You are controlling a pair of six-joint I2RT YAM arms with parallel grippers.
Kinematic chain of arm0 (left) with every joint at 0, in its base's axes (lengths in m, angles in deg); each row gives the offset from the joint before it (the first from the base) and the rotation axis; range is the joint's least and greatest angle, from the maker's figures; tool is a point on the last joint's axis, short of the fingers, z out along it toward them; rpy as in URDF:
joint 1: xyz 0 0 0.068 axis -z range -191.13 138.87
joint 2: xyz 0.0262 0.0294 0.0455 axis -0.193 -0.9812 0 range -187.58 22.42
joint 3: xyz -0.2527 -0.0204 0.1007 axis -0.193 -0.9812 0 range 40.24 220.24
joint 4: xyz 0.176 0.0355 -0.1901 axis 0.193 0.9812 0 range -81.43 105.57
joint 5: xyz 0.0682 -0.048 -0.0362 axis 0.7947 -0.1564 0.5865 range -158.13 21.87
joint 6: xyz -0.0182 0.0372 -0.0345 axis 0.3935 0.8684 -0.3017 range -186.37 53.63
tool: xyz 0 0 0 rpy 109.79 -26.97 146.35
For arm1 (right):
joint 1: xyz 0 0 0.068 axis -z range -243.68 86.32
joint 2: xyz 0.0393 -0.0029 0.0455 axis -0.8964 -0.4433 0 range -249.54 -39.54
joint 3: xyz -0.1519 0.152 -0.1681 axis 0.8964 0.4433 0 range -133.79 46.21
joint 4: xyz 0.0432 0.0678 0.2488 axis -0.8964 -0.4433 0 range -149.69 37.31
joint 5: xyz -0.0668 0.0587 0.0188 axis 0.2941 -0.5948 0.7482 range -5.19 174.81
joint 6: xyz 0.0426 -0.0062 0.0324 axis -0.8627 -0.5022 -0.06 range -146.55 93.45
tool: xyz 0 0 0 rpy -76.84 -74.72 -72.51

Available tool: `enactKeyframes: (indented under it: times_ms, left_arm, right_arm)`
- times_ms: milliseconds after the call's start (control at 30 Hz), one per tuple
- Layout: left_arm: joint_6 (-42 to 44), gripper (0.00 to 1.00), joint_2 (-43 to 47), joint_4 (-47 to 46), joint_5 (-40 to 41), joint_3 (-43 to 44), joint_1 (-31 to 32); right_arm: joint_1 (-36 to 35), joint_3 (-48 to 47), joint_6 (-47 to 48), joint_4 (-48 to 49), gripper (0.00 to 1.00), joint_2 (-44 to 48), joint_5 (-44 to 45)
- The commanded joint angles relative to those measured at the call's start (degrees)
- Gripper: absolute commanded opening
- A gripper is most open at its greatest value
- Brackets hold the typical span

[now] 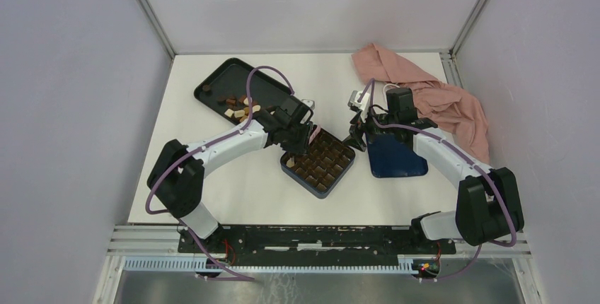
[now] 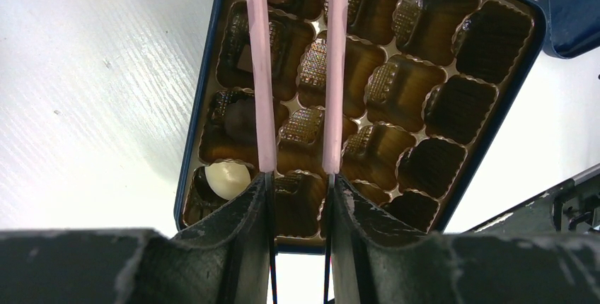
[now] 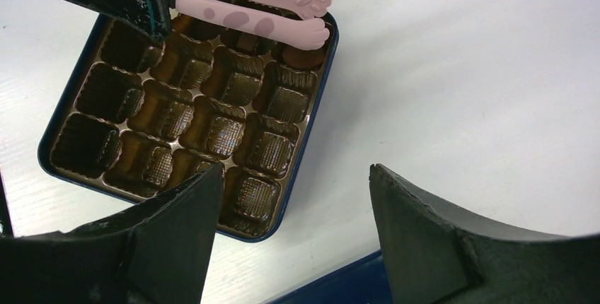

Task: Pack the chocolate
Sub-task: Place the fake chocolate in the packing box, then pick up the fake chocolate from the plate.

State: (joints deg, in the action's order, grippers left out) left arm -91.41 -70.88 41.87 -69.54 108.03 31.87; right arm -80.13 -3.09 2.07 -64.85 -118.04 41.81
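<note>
A black tray (image 1: 212,81) is located at the far left of the table, and a loose group of brown and cream chocolate pieces (image 1: 238,108) is gathered at its right end. To the right of the tray, the left gripper (image 1: 303,133) is positioned over the far corner of the dark blue box (image 1: 332,171). Its jaws are clamped narrowly on a pair of pink tongs (image 2: 259,71). The two tong arms are held slightly apart, and their paw-shaped tips (image 3: 313,14) are extended over the far row of the box. Whether anything is pinched between the tips cannot be told. Most compartments of the box are seen empty. A cream-white round piece (image 2: 226,179) is seated in a corner compartment, and dark pieces (image 2: 244,117) are seated in the compartments along the same edge. To the right of the box, the right gripper (image 1: 356,134) is held with its jaws spread wide and nothing between them. A dark blue lid (image 1: 397,157) is laid flat just beside the box, and a pink cloth (image 1: 431,95) is bunched at the far right.
</note>
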Motion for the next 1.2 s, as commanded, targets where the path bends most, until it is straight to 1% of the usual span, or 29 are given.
enactKeyframes:
  times_ms: [0, 200, 333, 500, 800, 1100, 1167]
  left_arm:
    - [0.5, 0.37, 2.3, -1.2, 1.2, 2.4, 0.2]
    - [1.9, 0.37, 5.0, -1.6, 2.9, 1.6, -0.9]
    - [3.0, 0.37, 8.2, -2.8, 1.8, -0.5, -4.0]
    - [3.7, 0.37, 12.8, -4.8, -3.3, -4.4, -11.1]
    - [7.4, 0.37, 17.8, -4.7, -13.7, -8.6, -27.2]
    - [9.5, 0.36, 17.1, -5.8, -17.2, -9.9, -36.5]
    - [9.4, 0.36, 16.6, -6.9, -19.6, -10.0, -39.0]
  right_arm:
    - [0.2, -2.3, 0.9, 0.1, 0.81, -0.1, -1.5]
    - [0.1, -2.2, 1.4, -0.1, 0.81, 0.4, -2.1]
    - [0.2, -2.2, 1.6, -0.1, 0.81, 0.7, -2.3]
    - [0.1, -2.2, 1.7, -0.2, 0.81, 1.0, -2.3]
    - [0.1, -2.2, 1.8, -0.2, 0.81, 1.0, -2.4]
    - [0.1, -2.2, 1.9, -0.3, 0.81, 0.7, -2.4]
    - [0.1, -2.2, 2.0, -0.3, 0.81, 0.6, -2.3]
